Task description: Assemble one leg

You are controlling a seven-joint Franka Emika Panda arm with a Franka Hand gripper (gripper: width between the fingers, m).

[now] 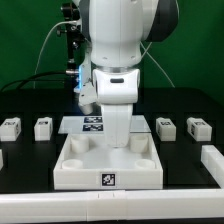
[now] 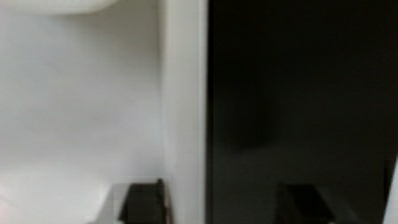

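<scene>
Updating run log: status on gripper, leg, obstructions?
Gripper low over tray, jaws unreadable. Leg loose on table, exterior view's right of tray. No obstruction seen.

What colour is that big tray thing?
The tray is white, with a black-and-white tag in front; exterior view.

You had a white barrier close in front of the tray-like piece [image 1: 75, 172] and open table along both its sides. The arm [image 1: 118, 95] stood over that piece's middle, blocking its far rim and the marker board [image 1: 88, 124]. A row of legs [image 1: 43, 127] narrowed the room behind on either side.
</scene>
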